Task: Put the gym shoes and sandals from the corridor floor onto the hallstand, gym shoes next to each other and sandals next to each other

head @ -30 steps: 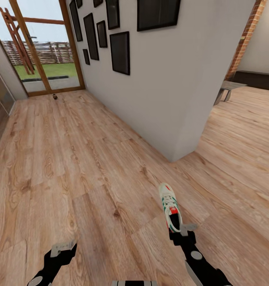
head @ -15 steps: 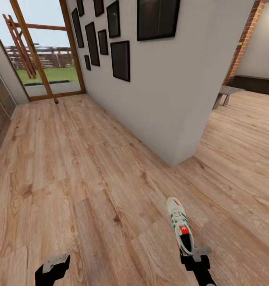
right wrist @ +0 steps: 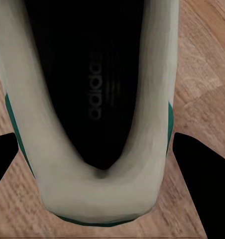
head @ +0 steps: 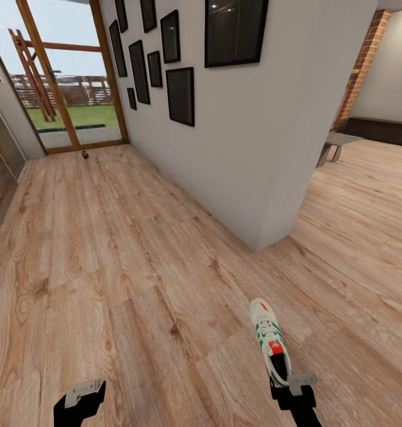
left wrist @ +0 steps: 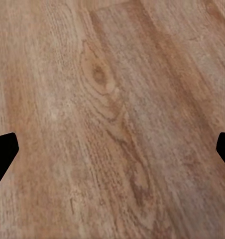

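Right gripper (head: 288, 384): jaws closed on the heel of a gym shoe (head: 270, 339), toe pointing away, held above the floor (head: 124, 249).
Left gripper (head: 82, 396): jaws spread open, nothing between them, plank floor beneath.
Small dark object (head: 85, 155): far ahead by the glass door (head: 64, 89); too small to identify.

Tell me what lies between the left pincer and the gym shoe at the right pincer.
Only bare corridor floor, in the head view: nothing lies between the left pincer and the gym shoe at the right pincer.
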